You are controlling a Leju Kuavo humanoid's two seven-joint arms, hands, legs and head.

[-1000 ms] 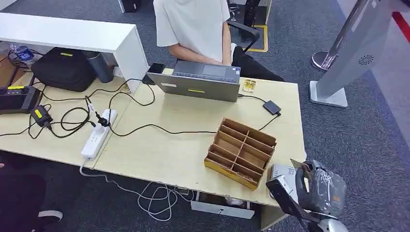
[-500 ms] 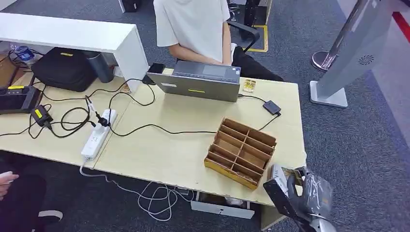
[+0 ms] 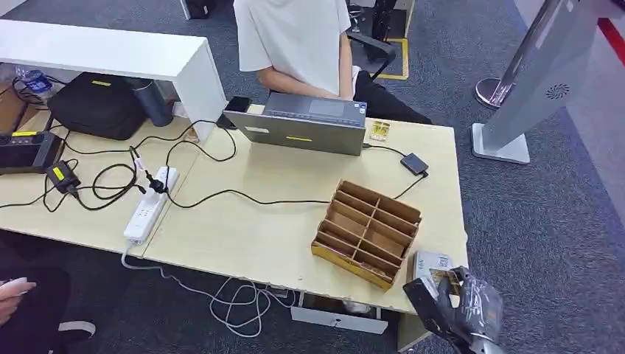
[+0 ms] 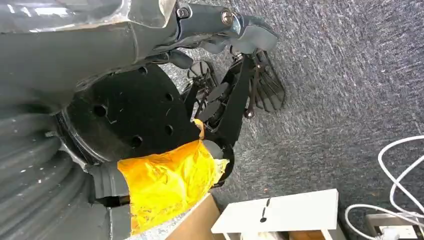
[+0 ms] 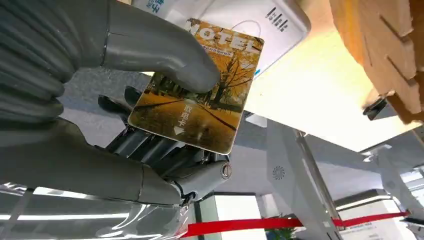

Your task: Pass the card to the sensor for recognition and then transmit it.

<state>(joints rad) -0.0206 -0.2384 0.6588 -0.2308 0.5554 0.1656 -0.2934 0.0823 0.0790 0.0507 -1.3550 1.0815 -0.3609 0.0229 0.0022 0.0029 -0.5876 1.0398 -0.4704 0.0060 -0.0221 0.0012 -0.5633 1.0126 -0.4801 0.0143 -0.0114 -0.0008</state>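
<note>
Right hand (image 3: pixel 461 310) low at the bench's (image 3: pixel 243 236) near right corner, thumb and fingers (image 5: pixel 160 150) pinching the card (image 5: pixel 200 87). Card tilted just above the white sensor (image 3: pixel 429 263), contact not discernible. Wooden divider tray (image 3: pixel 367 232) just beside the sensor. Left hand (image 4: pixel 235 95) hanging over grey carpet (image 4: pixel 350 75), fingers spread, holding nothing. Person seated behind a laptop (image 3: pixel 306 122).

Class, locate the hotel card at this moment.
The hotel card is pinched in the right robot hand, at the table's near right corner, just over the white card reader beside the wooden divider box.
</note>
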